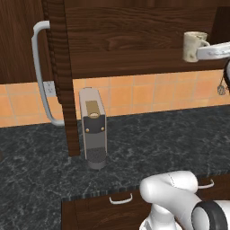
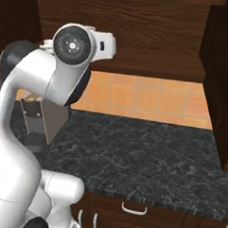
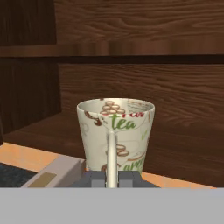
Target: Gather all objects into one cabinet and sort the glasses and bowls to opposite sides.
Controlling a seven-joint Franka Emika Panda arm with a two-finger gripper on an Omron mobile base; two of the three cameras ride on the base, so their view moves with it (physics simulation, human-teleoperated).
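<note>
The cream mug (image 3: 115,131) has a printed "tea" pattern and stands upright with its handle turned toward the hand. My gripper (image 3: 112,177) is shut on that handle, one finger on each side. In the left base view the same cream mug (image 1: 194,46) hangs high at the right, level with the wooden ledge under the upper cabinets. There the gripper (image 1: 204,46) reaches it from the right. The mug is held in the air above the counter. The bowls and the other glasses are out of view.
A grey coffee machine (image 1: 93,128) stands on the black marble counter (image 1: 157,143) beside a dark brown cabinet door (image 1: 60,67) with a white handle (image 1: 41,74). Orange tiles line the back wall. Drawers (image 2: 134,209) run under the counter's front edge. My arm (image 2: 36,97) fills the left of the right base view.
</note>
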